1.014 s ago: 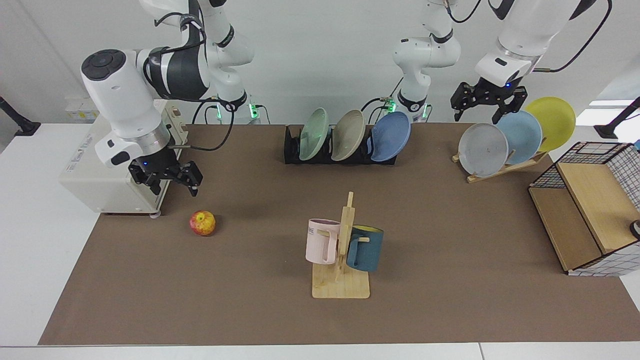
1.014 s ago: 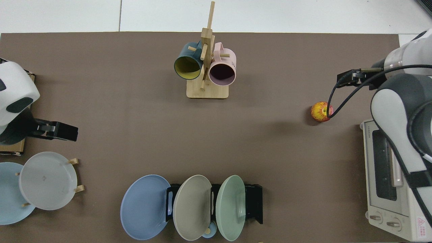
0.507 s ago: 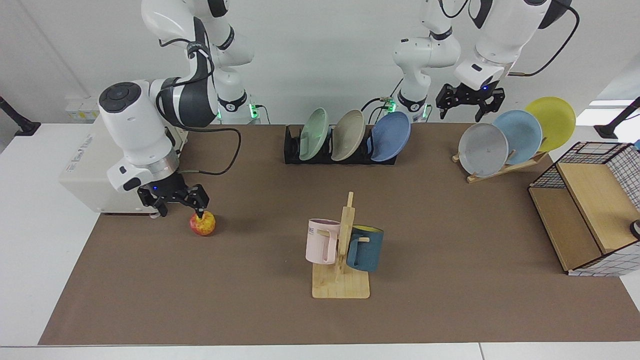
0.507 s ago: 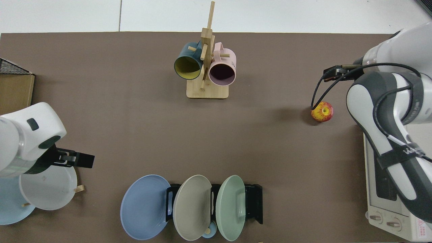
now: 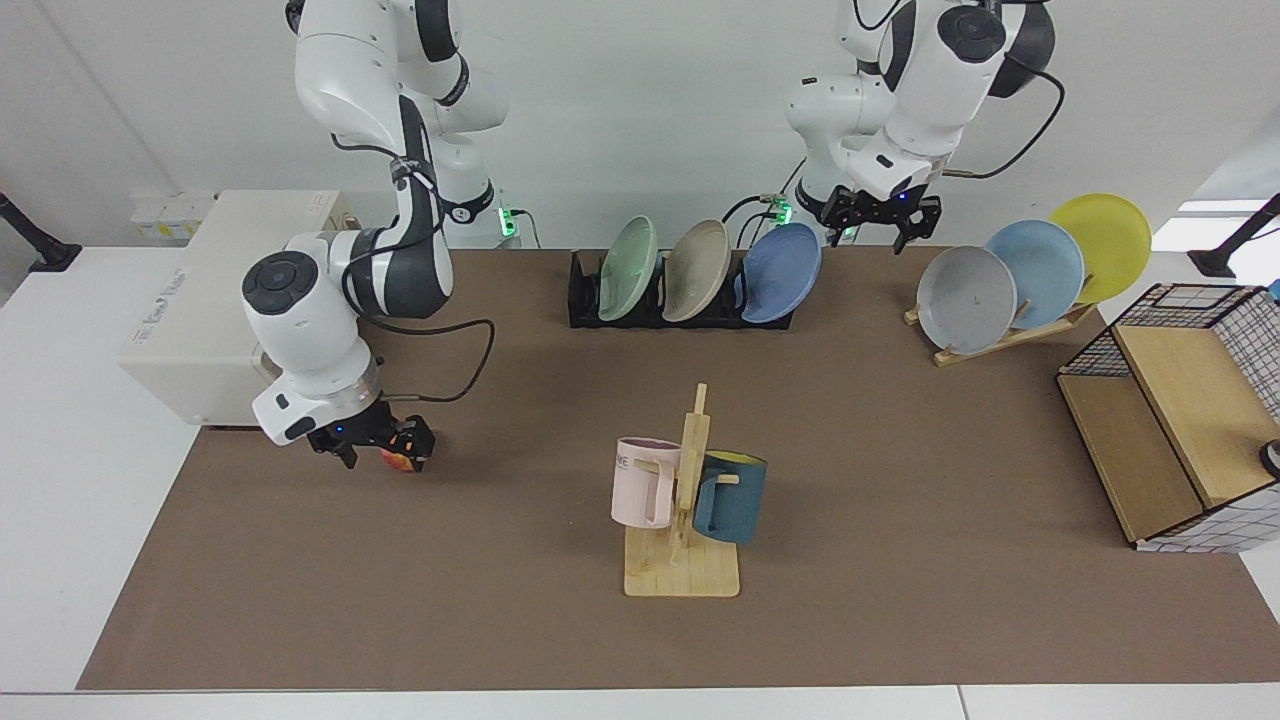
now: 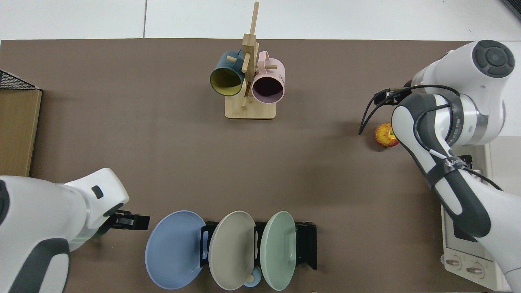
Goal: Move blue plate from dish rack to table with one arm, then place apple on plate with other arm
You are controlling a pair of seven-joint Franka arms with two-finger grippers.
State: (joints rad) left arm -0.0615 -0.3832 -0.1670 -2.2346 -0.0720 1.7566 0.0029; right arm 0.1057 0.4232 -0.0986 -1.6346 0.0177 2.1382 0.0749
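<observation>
While the blue plate (image 5: pixel 781 272) sits in the dish rack (image 5: pixel 583 296), the left pincer (image 5: pixel 880 213) has travelled from the wooden stand towards it, fingers spread, empty. Right pincer (image 5: pixel 377 444) has dropped around the apple (image 5: pixel 400 460) on the table (image 5: pixel 900 480); grip unconfirmed. Both pickups imminent.

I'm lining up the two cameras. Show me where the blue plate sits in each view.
Facing view: the blue plate stands at the dish rack's right end, upper centre.
Top view: the blue plate lies at the rack's left end, bottom edge.
Shared landmark: the beige plate beside it.
</observation>
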